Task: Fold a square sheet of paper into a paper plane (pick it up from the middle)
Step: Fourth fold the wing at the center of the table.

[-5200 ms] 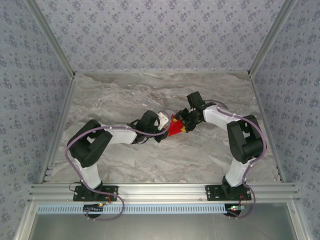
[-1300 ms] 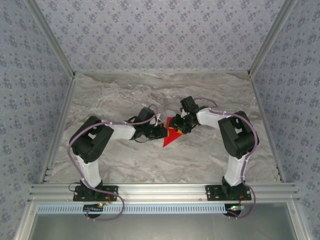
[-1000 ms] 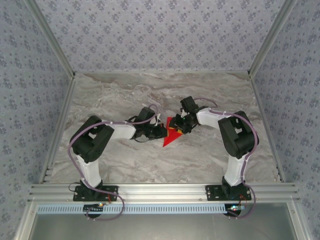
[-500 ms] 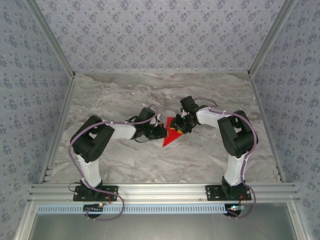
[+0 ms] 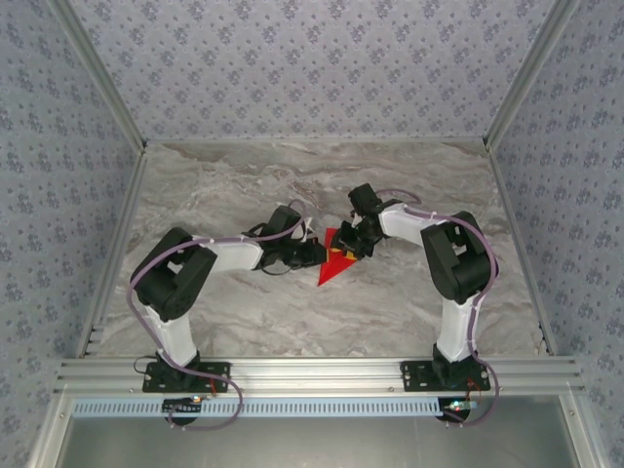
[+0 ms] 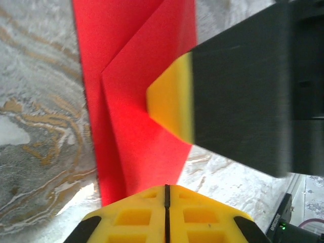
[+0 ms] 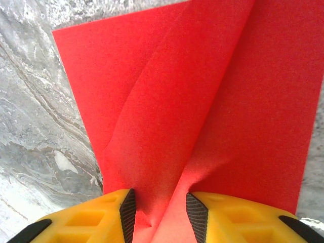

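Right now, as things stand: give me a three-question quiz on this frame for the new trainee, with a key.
1. True or false: the left tool has its fingers spread wide apart.
2. What sits between the fingers of the right tool? A) nothing B) a raised fold of the red paper C) a finger of the left tool
3. In the top view, which way does the red paper's sharp tip point?

Key
1. False: its fingers are shut together, at the paper's edge.
2. B
3. Toward the near edge, where the arm bases sit.
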Controlling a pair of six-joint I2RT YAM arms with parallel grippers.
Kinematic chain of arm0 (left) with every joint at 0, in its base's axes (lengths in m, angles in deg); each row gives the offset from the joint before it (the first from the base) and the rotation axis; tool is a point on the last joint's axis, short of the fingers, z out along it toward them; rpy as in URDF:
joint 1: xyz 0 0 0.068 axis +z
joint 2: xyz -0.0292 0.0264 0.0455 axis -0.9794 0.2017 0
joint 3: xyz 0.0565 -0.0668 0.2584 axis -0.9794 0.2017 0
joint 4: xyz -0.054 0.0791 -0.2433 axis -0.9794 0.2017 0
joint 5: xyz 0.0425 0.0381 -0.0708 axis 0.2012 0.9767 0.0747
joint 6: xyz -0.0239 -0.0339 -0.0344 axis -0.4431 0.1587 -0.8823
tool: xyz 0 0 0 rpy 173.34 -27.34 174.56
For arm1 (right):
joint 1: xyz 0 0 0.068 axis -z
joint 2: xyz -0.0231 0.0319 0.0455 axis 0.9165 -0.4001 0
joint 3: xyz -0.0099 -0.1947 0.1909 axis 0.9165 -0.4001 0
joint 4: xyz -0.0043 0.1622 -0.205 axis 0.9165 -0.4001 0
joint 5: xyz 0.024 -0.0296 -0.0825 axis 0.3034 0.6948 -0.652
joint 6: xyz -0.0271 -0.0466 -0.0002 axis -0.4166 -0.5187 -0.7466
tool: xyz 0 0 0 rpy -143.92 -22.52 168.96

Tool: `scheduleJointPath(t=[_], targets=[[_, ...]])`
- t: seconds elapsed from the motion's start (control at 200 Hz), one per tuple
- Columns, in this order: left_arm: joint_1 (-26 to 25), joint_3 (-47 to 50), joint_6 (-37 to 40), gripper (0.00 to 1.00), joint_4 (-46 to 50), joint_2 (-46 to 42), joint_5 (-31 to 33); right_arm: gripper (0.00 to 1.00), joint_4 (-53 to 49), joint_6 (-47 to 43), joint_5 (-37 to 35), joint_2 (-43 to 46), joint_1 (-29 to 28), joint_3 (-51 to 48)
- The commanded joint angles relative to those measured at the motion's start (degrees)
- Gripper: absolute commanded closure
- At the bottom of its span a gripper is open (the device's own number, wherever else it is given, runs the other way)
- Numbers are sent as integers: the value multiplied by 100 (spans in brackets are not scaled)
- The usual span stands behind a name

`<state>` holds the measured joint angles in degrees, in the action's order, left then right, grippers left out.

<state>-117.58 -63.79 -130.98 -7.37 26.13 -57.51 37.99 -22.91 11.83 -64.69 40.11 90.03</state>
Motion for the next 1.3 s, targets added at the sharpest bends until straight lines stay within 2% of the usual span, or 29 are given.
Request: scheduleJointPath(t=[0.0,0.685,1.294], targets=[[33,-47,-41,90,-98,-258,13,59,-337,-121,-756,-769,-77,-300],[14,-265,-39,92,-64,343,-208,52,-439,-138,-752,-919,-85,-185],[8,-308,4,94,192,577,-59,53,-346,-160,-660,-889,-85,-246]])
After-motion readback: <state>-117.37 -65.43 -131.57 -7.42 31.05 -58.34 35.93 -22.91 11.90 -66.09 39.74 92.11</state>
